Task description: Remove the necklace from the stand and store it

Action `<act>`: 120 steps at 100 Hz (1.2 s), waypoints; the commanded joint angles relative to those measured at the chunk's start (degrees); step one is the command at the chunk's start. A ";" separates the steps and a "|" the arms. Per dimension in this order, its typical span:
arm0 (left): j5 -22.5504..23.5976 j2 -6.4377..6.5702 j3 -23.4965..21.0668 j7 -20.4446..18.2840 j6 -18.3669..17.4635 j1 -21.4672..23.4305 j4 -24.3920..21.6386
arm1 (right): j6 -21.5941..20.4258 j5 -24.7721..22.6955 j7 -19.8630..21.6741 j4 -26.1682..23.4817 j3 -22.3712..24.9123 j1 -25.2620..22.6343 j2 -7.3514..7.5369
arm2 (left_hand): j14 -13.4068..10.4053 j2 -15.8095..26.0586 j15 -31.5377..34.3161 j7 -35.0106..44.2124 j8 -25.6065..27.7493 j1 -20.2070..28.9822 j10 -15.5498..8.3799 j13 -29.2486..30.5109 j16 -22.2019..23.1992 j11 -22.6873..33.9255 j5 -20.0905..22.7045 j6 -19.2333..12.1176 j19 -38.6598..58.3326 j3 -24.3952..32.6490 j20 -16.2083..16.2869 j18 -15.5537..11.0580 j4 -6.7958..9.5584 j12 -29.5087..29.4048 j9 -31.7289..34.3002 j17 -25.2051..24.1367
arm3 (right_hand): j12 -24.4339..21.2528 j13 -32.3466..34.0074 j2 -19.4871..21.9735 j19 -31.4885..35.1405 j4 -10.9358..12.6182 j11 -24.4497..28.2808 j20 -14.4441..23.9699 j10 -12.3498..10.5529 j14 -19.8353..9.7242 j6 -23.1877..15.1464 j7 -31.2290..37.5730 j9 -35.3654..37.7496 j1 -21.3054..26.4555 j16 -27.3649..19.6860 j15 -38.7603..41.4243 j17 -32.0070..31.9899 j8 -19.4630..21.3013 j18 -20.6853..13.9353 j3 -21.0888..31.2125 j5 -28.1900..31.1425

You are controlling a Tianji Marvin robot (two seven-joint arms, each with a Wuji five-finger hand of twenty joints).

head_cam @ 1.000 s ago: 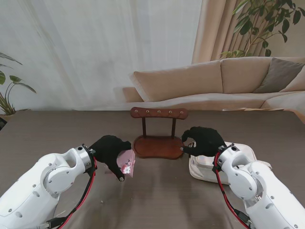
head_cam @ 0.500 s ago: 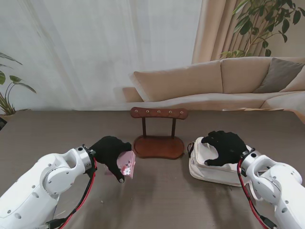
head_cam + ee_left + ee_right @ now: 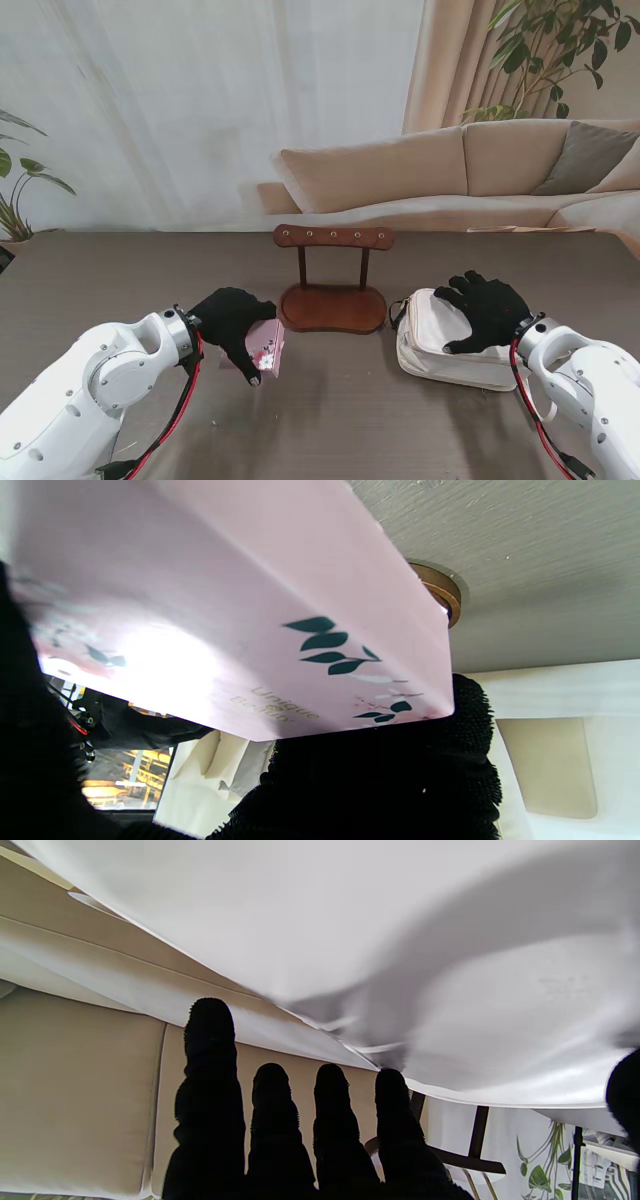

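On the dark brown wooden worktop (image 3: 330,400) stands a dark wooden necklace stand with a crossbar and oval base (image 3: 333,290); no necklace can be made out on it or elsewhere. The black-gloved left hand (image 3: 232,318) grips a pink cardboard box printed with dark leaves (image 3: 266,347), its fingers (image 3: 380,780) closed around it, just left of the stand's base. The black-gloved right hand (image 3: 487,309) hovers over a cream fabric pouch (image 3: 440,345) right of the stand, fingers (image 3: 210,1080) straight and spread, holding nothing.

Bare wooden stand (image 3: 333,280), upright mid-table
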 commanded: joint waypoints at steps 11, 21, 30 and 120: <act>-0.21 0.06 -0.10 -1.56 0.34 0.09 -0.68 | -0.74 -2.27 -0.25 0.12 1.81 -1.51 0.55 | -0.52 9.57 5.63 26.19 3.40 28.06 -5.47 2.52 1.87 4.47 5.63 -10.79 1.45 31.85 0.71 -4.18 4.69 2.50 3.84 0.00 | -0.91 -1.81 -1.13 -2.60 -0.17 -0.61 -1.48 1.61 0.89 2.89 0.19 -2.50 -0.48 -0.66 -0.87 -31.78 -1.42 -0.18 1.26 -0.97; -0.09 0.09 -0.17 -1.71 0.45 0.18 -0.87 | -1.65 -2.48 -1.08 -1.02 4.15 -3.15 0.50 | -0.56 9.59 5.61 26.16 3.39 28.00 -5.56 2.50 1.86 4.47 5.60 -10.81 1.45 31.84 0.73 -4.17 4.67 2.51 3.82 -0.02 | -1.00 -0.99 -0.94 -2.96 -0.23 -0.34 -1.21 1.56 0.90 2.78 0.65 -1.77 -0.38 -0.58 -0.54 -31.53 -1.47 -0.03 1.29 -0.22; 0.02 0.09 -0.16 -1.73 0.47 0.19 -0.93 | -2.81 -2.34 -1.16 -2.43 6.52 -5.03 0.39 | -0.67 9.62 5.61 26.20 3.42 28.02 -5.53 2.52 1.85 4.48 5.64 -10.83 1.47 31.85 0.74 -4.17 4.68 2.52 3.84 0.02 | -1.15 0.25 -0.76 -3.16 -0.29 -0.26 -0.93 1.44 0.97 2.71 1.13 -0.68 -0.32 -0.39 0.00 -31.16 -1.53 0.12 1.22 0.73; -0.30 0.15 0.60 -2.38 1.11 0.26 -1.21 | -0.62 -10.24 -6.29 1.46 3.52 -4.78 2.36 | -0.61 9.67 5.69 26.16 3.40 28.05 -5.46 2.56 1.89 4.52 5.64 -10.71 1.51 31.78 0.84 -4.14 4.67 2.55 3.85 0.04 | -1.56 -1.40 -3.97 -5.82 -0.56 0.56 1.77 3.56 2.53 13.74 2.49 -4.05 -0.11 -0.52 -0.35 -30.52 -5.07 2.20 2.19 -4.19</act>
